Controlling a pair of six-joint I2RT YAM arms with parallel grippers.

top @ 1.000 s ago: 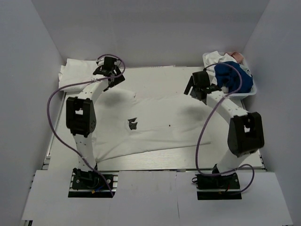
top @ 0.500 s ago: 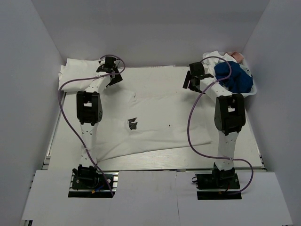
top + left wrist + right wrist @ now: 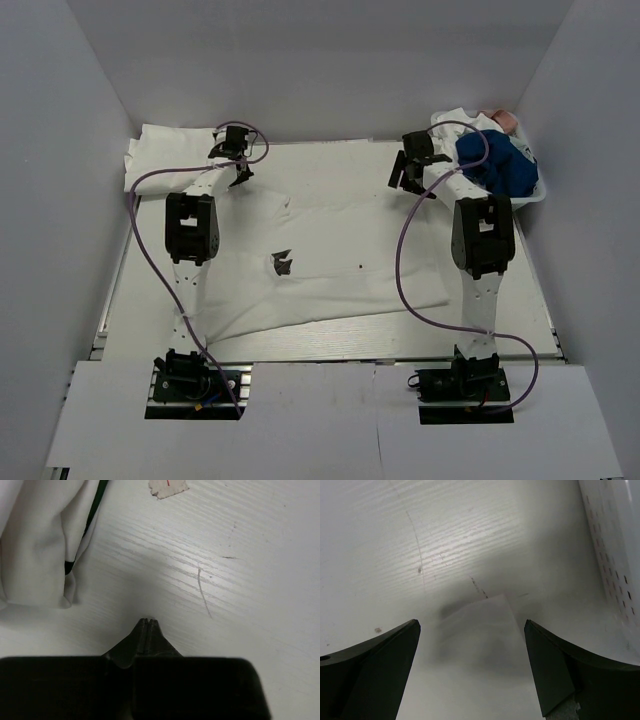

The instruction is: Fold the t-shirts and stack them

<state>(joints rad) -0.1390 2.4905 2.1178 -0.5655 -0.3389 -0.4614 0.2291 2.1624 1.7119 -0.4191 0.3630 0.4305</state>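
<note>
A white t-shirt [image 3: 340, 250] with a small black print [image 3: 282, 262] lies spread flat across the table. Another white t-shirt [image 3: 165, 152] lies folded at the back left; its edge [image 3: 40, 545] fills the upper left of the left wrist view. My left gripper [image 3: 238, 176] is at the spread shirt's far left corner. Its jaws [image 3: 146, 622] are shut over bare table, with no cloth showing between them. My right gripper [image 3: 408, 180] is open at the far right corner. That corner of the shirt [image 3: 475, 655] lies between its fingers [image 3: 470, 627].
A white perforated basket [image 3: 530, 197] stands at the back right, holding a blue cloth [image 3: 495, 165] and other laundry; its wall [image 3: 615, 540] is just right of my right gripper. A scrap of tape [image 3: 167, 487] is stuck on the table. White walls surround the table.
My left gripper has closed from wide open and shifted slightly toward the back. The right arm straightened and reached back to the shirt's far right corner, staying open.
</note>
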